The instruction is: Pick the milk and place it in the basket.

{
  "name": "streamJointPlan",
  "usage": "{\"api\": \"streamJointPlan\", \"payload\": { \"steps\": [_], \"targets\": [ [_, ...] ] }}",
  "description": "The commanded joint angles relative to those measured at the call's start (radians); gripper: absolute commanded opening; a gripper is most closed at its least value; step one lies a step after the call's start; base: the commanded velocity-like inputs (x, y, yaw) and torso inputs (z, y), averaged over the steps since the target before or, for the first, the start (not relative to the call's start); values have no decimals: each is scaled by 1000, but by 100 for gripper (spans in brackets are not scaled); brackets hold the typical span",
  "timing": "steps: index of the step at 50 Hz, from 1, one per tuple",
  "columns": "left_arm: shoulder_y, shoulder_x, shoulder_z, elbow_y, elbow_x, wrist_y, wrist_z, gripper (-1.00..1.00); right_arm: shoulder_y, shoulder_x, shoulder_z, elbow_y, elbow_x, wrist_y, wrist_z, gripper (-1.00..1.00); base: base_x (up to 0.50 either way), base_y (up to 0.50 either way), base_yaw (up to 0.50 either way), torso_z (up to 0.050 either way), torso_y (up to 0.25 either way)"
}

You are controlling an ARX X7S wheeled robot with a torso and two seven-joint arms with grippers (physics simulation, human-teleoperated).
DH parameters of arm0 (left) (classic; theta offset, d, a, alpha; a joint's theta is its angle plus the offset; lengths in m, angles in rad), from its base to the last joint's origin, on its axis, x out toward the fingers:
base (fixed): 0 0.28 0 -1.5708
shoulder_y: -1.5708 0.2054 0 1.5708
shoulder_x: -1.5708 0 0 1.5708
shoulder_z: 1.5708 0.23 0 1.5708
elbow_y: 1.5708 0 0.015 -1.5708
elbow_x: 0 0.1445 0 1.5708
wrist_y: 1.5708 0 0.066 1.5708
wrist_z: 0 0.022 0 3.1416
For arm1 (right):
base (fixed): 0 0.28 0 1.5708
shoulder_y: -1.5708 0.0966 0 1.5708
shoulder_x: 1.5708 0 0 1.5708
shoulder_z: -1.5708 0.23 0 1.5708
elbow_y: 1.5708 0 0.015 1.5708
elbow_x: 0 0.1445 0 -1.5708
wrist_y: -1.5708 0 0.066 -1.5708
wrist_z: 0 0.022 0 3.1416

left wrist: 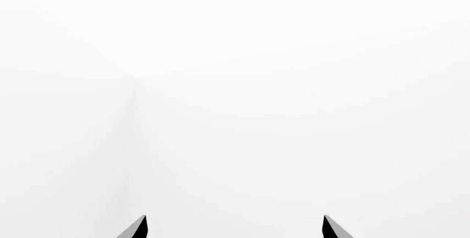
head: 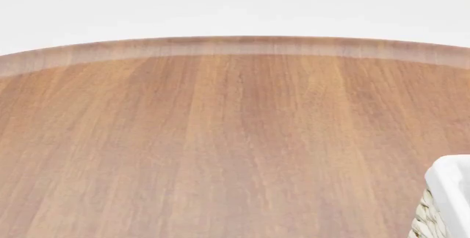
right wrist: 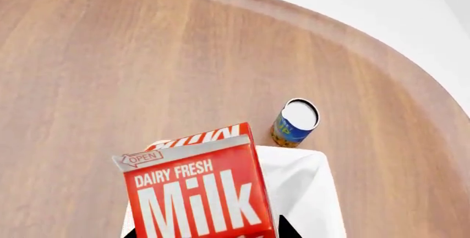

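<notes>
In the right wrist view the milk (right wrist: 198,191), a carton with a red top and white "Dairy Fresh Milk" lettering, fills the near part of the frame. My right gripper (right wrist: 209,231) is shut on it, with a dark fingertip showing on each side of the carton. Behind the carton lies the white cloth liner of the basket (right wrist: 302,185). A corner of the basket (head: 449,185) also shows at the head view's lower right, white liner over woven wicker. My left gripper (left wrist: 235,224) is open and holds nothing, facing only white background. Neither gripper appears in the head view.
A round wooden table (head: 220,139) with a paler rim spreads under everything. A small can (right wrist: 295,121) with a blue label and white lid stands on the table (right wrist: 88,56) just beyond the basket. White floor lies past the table's edge.
</notes>
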Motion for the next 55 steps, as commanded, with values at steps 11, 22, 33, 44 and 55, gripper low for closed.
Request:
{"api": "streamJointPlan", "payload": {
  "steps": [11,22,33,44,55],
  "targets": [
    [-1,25,-32,1,15,-13,25,100,-49,-34,60,72,-18,-64,30,-100,0,0,0,1,1],
    [5,32,-47,3,11,-21,33,100,-65,-73,55,138,-33,-88,41,-100,0,0,0,0,2],
    [-4,31,-29,-5,26,-36,14,100,-144,-69,78,143,4,-100,91,-100,0,0,0,1,1],
    [11,56,-49,-4,21,-19,48,100,-159,-55,77,143,3,-103,101,-100,0,0,0,1,1],
    [36,82,-90,2,21,-8,85,100,-161,-53,79,137,11,-100,97,-100,0,0,0,0,2]
  ]
}}
